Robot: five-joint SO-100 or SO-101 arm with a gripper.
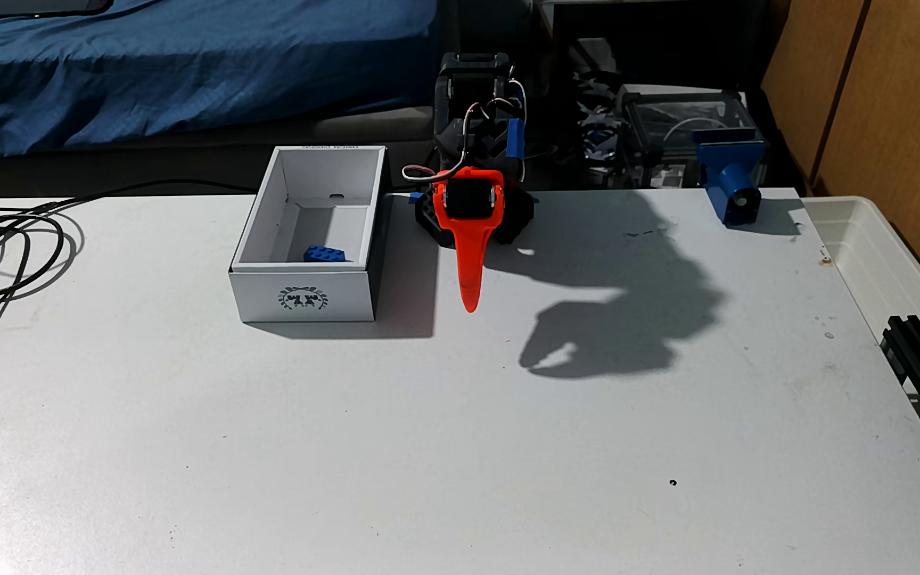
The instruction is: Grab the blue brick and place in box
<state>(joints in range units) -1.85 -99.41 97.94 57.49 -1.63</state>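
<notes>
Already placed: blue brick [325, 255] inside box [303, 296], near emblem wall. Claw [470, 301] right of box, aloft, empty, gap indiscernible. Next, presumably: retract.

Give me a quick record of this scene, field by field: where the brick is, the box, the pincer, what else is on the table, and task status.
brick: blue brick lies on the floor of the box, at the near end, studs up
box: white box open, on the table left of the arm, emblem side facing the camera
pincer: orange pincer points down right of the box, holds nothing, looks shut
other: black cables at left, blue mount at far right
task status: brick is in the box
</notes>
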